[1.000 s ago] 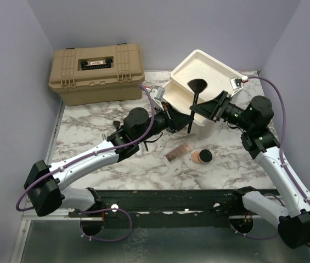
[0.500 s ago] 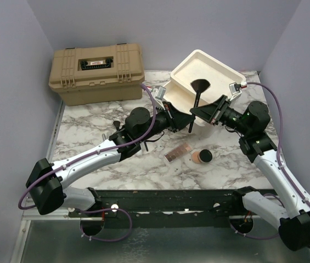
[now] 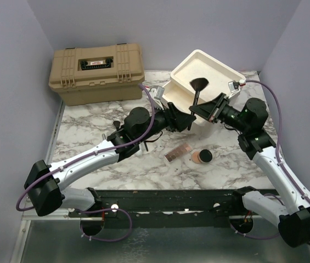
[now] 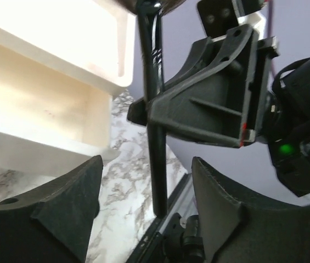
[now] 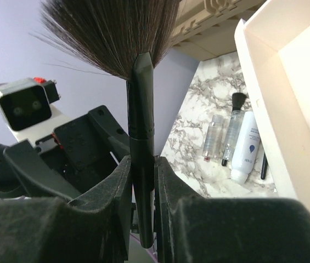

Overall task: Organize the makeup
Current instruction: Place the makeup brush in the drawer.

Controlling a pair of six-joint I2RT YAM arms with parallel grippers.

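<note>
The left gripper (image 4: 146,170) stood with its jaws spread wide. The black-handled brush (image 4: 157,175) rose upright between them, touching neither finger. Higher up, the right gripper (image 4: 153,112) was clamped across the handle (the brush head was mostly cut off by the top edge). To the left sat the cream drawer unit (image 4: 50,82), above the marble table (image 4: 122,192).

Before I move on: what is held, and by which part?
Right pincer clamps the fan brush by its black handle; left pincer stands open, holding nothing.
</note>
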